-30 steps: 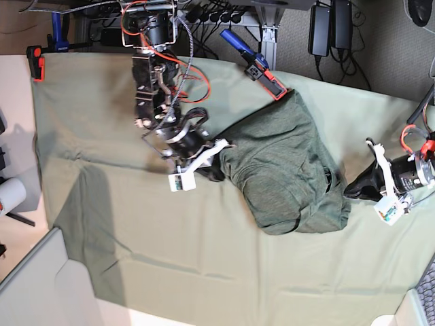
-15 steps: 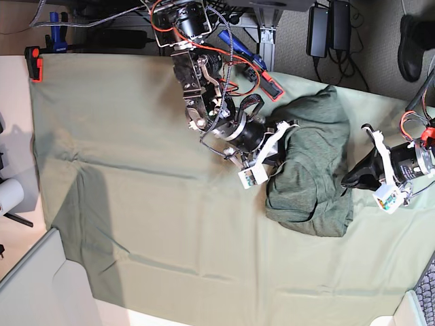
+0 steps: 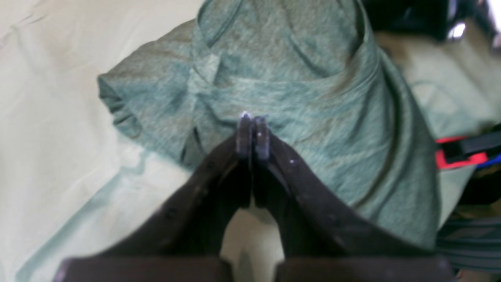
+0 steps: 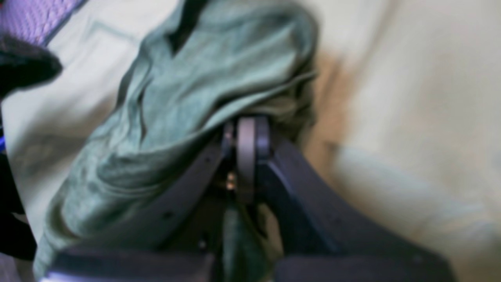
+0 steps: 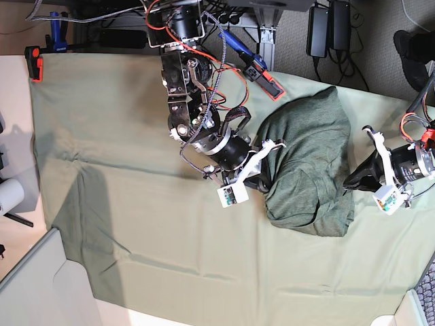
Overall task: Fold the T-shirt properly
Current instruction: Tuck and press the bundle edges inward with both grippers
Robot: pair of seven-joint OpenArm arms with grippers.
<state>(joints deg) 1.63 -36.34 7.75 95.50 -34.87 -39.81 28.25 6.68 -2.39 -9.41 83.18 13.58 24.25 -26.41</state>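
The T-shirt (image 5: 309, 156) lies bunched in a dark heathered heap on the right half of the pale green table cloth (image 5: 136, 170). My right gripper (image 5: 262, 180) is at the heap's left edge. In the right wrist view the right gripper (image 4: 245, 125) is shut, with T-shirt (image 4: 195, 78) fabric draped over its tips and showing between its fingers. My left gripper (image 5: 348, 183) is at the heap's right edge. In the left wrist view the left gripper (image 3: 252, 121) is shut, and T-shirt (image 3: 313, 78) wrinkles gather at its tips.
A red and black clamp (image 5: 272, 85) with a blue handle grips the cloth's far edge just beyond the shirt. An orange clamp (image 5: 34, 61) holds the far left corner. Power adapters (image 5: 319, 30) lie on the floor behind. A white roll (image 5: 8, 197) stands at the left.
My right arm swept right across the cloth, dragging the shirt's left side over onto its right side, then drew back slightly. The shirt went from a wider heap to a narrower heap. The left arm barely moved.
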